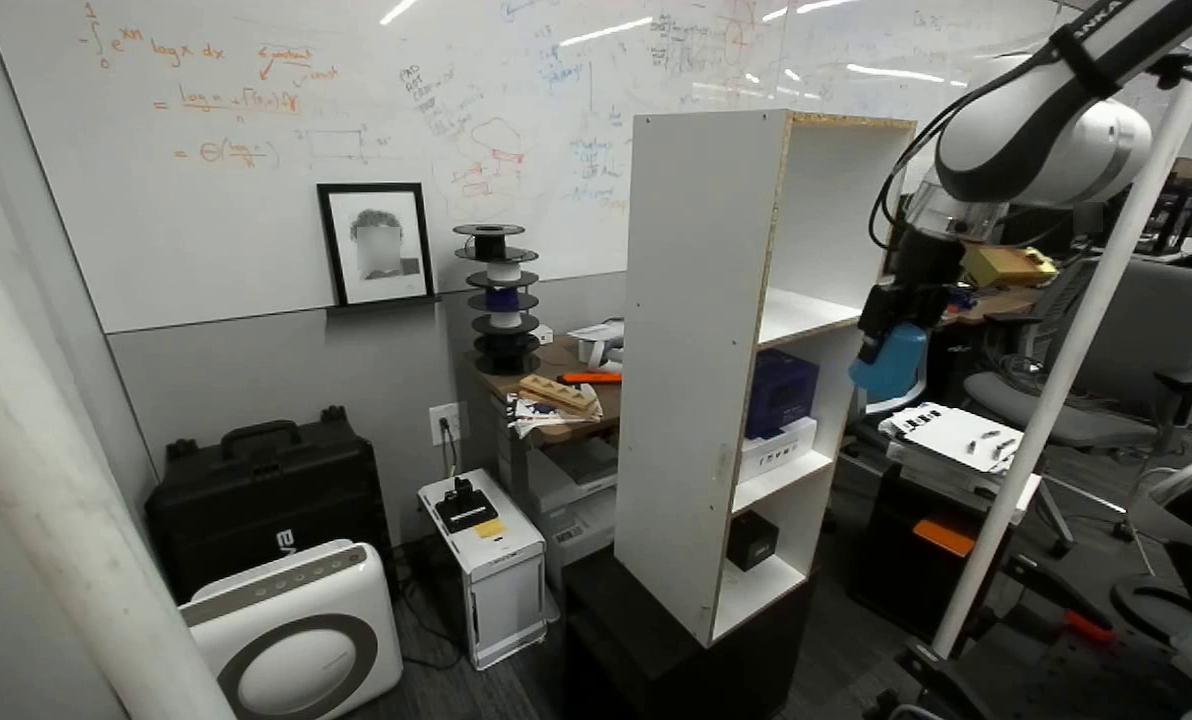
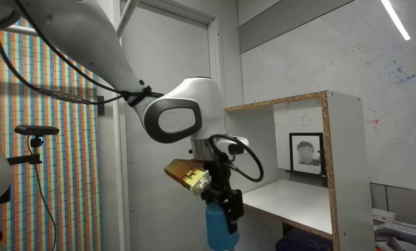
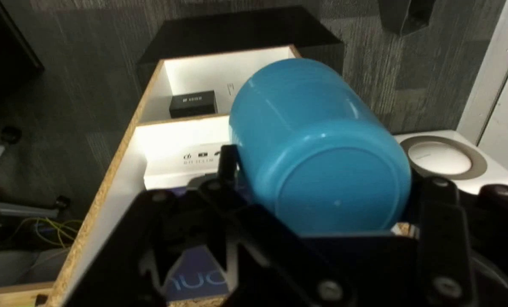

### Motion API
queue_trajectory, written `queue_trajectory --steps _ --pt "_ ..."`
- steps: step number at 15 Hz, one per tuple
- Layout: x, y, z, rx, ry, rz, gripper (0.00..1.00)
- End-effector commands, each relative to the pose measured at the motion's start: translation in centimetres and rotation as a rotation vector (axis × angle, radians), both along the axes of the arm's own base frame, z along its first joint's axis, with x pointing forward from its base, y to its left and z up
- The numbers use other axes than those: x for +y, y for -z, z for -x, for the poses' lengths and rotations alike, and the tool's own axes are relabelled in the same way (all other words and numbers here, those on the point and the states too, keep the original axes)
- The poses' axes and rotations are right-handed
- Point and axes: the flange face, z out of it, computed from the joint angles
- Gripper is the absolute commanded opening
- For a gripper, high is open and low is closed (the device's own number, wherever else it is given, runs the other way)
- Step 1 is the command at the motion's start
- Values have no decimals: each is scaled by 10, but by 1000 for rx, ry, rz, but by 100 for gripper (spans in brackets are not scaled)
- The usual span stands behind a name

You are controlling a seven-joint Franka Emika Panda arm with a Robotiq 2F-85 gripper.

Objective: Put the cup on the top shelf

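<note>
In an exterior view, the small bright blue plain cup [image 1: 894,366] hangs tilted in the air, clasped by the black fingers [image 1: 870,345]; it is outside the tall, narrow, white open-fronted shelf unit [image 1: 698,330], by its open front, and lower than the flat white top shelf [image 1: 851,121] with its raw chipboard edge; within the unit a blue-purple box [image 1: 782,392] rests on a white printed box [image 1: 778,450], and a small black box [image 1: 752,540] sits in the lowest compartment [image 1: 764,592]; behind, a brown wooden desk [image 1: 558,356] carries a stack of black spools [image 1: 502,299]; a slanting white pole [image 1: 1031,455] crosses the right foreground.

In an exterior view, the cup shows at the bottom edge, below the white robot arm [image 2: 206,101]; the arm and a looped black cable [image 2: 262,169] cover part of the unit's open side; a gold blocky piece [image 2: 185,174] is just beside the arm's lower end; a black-framed portrait [image 2: 305,153] shows through the upper compartment [image 2: 298,200].

In the wrist view, the cup has its round base toward the camera, with a finger on either side; cup and fingers hide parts of the unit and its boxes; a white appliance with a grey ring [image 3: 439,157] stands to the right.
</note>
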Motion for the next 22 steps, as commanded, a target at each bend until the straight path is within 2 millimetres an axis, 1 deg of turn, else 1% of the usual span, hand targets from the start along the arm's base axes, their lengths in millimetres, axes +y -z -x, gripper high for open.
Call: queue_trajectory --steps 1,2,4,7,10,12,13,14,15,17,20,22 --pt "9 -50 45 19 63 -45 51" --pt "10 -63 55 28 71 -57 51" --pt "8 -99 73 18 107 -81 51" --pt "1 -163 97 -26 172 -107 51" --pt "-11 -236 113 -92 257 -121 51" --pt "-23 -284 112 -134 320 -139 51" --pt "-30 -302 106 -152 357 -146 51" --pt "-32 -314 92 -176 385 -149 51" --pt "-38 -327 84 -210 417 -158 51" --pt "-52 -341 61 -229 474 -180 51" --pt "-72 -357 19 -227 569 -202 51" --pt "-82 -368 -8 -230 604 -227 51"
